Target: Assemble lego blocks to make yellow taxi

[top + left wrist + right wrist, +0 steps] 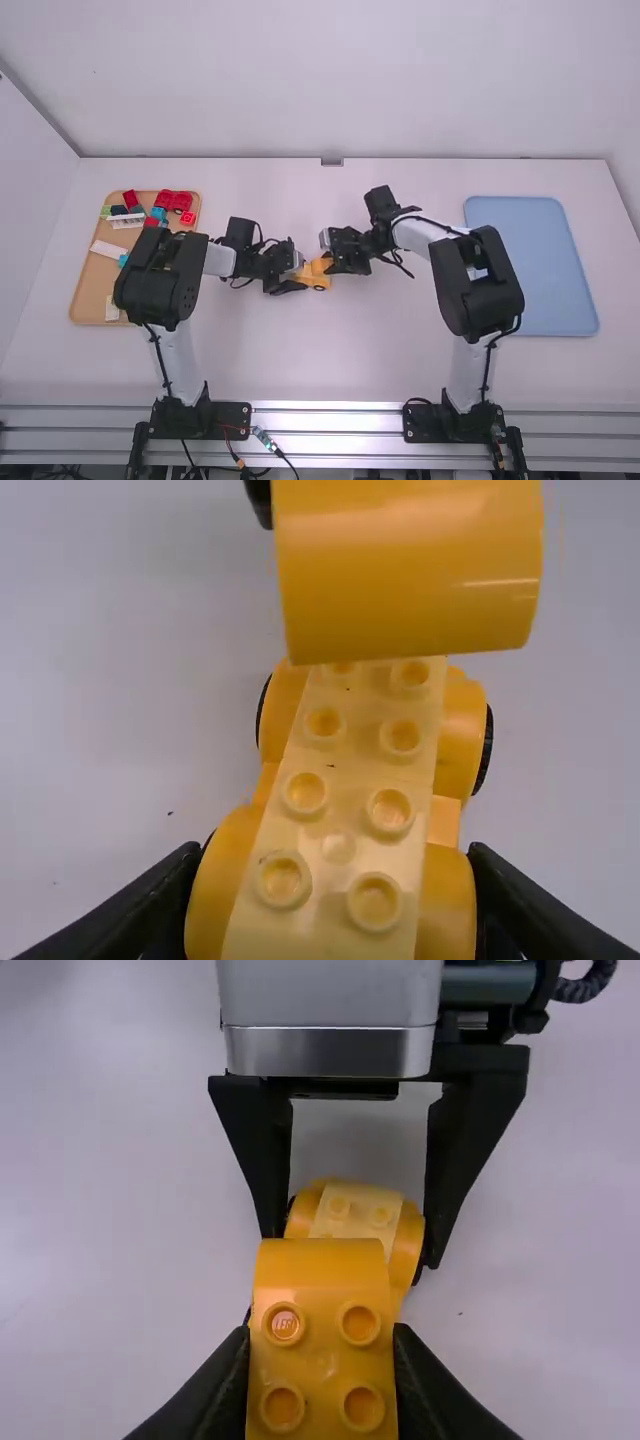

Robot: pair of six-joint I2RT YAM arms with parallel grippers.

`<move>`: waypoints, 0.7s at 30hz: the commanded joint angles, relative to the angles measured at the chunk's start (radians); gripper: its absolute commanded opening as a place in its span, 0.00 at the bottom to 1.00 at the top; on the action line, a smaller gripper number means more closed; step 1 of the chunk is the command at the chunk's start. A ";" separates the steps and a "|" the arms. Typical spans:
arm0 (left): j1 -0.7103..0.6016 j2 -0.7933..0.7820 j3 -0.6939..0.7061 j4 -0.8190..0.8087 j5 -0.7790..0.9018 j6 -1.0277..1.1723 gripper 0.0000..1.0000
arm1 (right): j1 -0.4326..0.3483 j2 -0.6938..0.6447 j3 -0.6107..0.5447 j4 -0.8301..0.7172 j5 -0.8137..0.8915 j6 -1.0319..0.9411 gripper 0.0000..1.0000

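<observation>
the left hand (333, 865) is closing on the yellow wheeled base (463, 730), and the right hand (320, 1340) grips a curved yellow block (320, 1272) over it, mid-frame in the high view. the chassis seems built; the body likely needs seating, though contact cannot be told. loose blocks (174, 201) lie in the wooden tray (85, 280), upper left.

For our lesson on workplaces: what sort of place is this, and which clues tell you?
Probably a robotics lab or test station: two robot arms bolted to a metal rail, a plain white table, and a tray of toy blocks.
</observation>
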 commanded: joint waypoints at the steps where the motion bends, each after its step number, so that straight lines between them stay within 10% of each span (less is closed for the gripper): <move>1: -0.010 0.014 0.000 -0.003 -0.006 0.000 0.59 | 0.013 -0.031 0.016 -0.002 -0.019 0.033 0.11; 21: -0.010 0.014 -0.079 0.185 0.037 -0.168 0.59 | 0.056 -0.031 0.015 0.062 0.058 0.170 0.01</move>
